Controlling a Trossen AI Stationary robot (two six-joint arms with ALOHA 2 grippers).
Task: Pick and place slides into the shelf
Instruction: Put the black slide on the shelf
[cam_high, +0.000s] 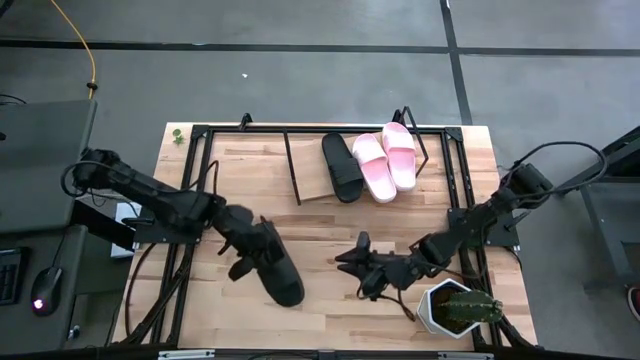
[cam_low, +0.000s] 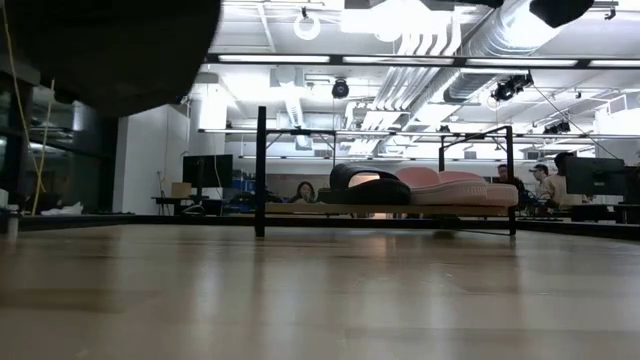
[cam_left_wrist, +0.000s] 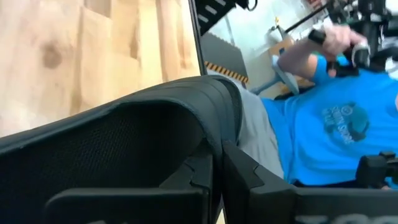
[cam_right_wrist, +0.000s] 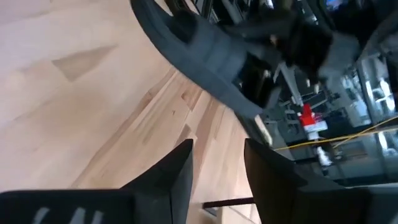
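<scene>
Potted cactus (cam_high: 461, 309) in white pot, lower right of high view, on wooden table (cam_high: 330, 310). Computer mouse (cam_high: 41, 295) with red glow, far left lower edge. Yellow cable (cam_high: 84, 45) upper left on grey floor. Person in blue shirt (cam_left_wrist: 336, 134), right side of left wrist view.

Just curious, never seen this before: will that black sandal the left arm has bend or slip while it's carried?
The black slide probably stays fairly stiff: its strap holds its arch in the left gripper. The matte surface suggests little slipping. It looks light.
</scene>
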